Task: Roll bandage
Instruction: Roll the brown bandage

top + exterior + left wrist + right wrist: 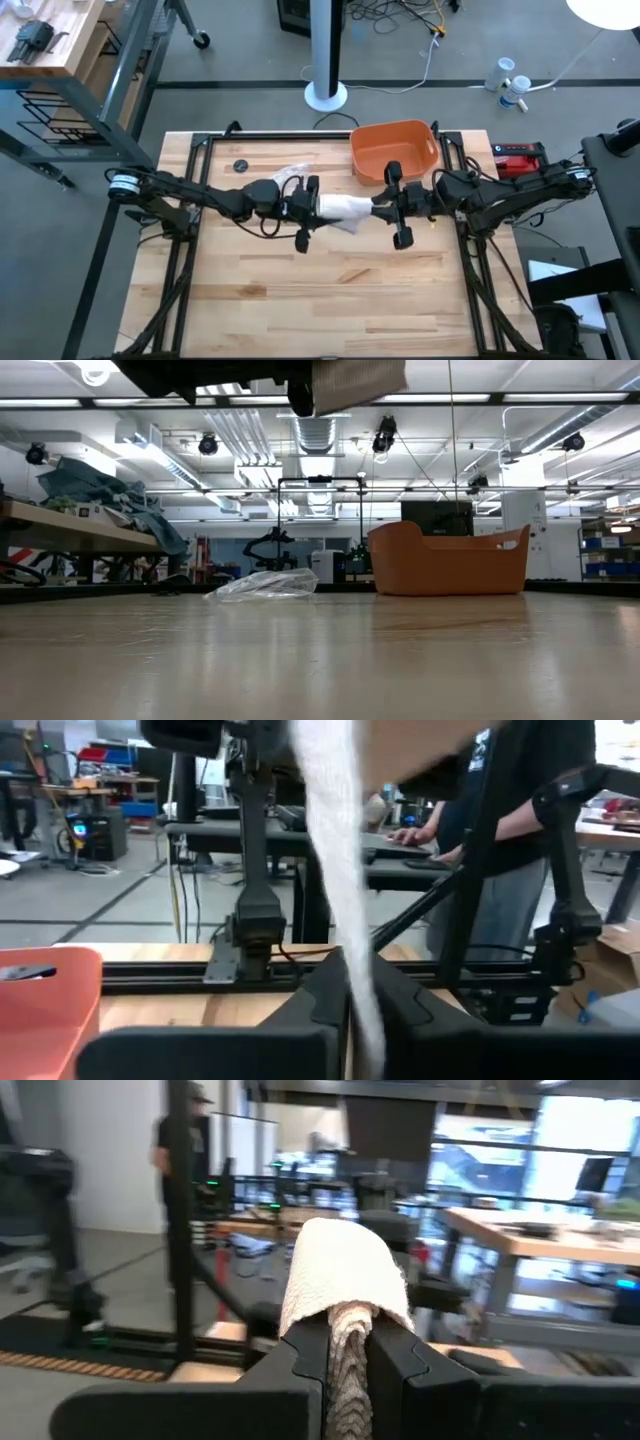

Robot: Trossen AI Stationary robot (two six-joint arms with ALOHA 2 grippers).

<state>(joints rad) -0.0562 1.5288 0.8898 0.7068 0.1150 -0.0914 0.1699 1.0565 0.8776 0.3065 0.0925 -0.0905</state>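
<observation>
Off-white soft gauze bandage strip [345, 208], held off the wooden tabletop at mid-table, stretched sideways between both arms. Left end hangs as a narrow ribbon (loose weave visible) [340, 900]; right end drapes folded over dark fingers [340, 1275].

orange tub [393, 152]: table's far edge | clear plastic wrapper [264, 585]: left of tub

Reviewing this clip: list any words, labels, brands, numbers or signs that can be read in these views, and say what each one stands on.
None can be read.
Orange tub: no marking shows.
Bandage, held off the table between the left pincer and the right pincer: plain cloth, no print.
Red device beside the table: any label is too small to read.
</observation>
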